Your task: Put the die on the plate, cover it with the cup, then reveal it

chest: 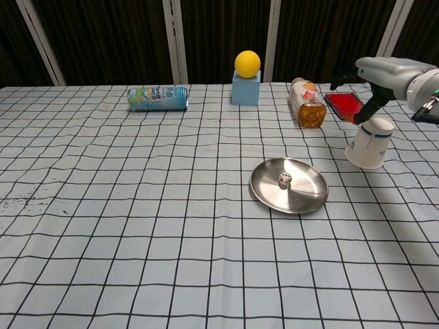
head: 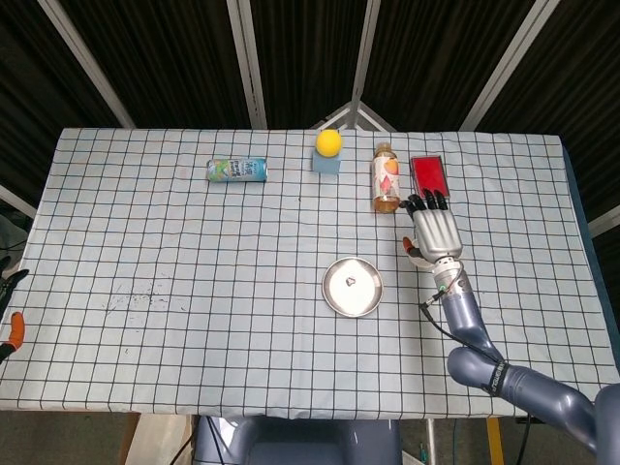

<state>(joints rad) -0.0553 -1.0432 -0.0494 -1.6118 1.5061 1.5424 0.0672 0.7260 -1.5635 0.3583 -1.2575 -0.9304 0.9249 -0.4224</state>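
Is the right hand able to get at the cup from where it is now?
Probably yes. The right hand hovers just above the upside-down cup, fingers apart and holding nothing. Nothing stands between them; the bottle lies off to the side, and the plate with the die sits clear.

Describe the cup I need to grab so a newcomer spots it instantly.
Start at the round metal plate at the table's centre and look right. The white paper cup stands upside down under the right hand, the only white container; the bottle behind it lies flat.

Right hand [head: 435, 232] raised, fingers [head: 426, 202] extended, holding nothing
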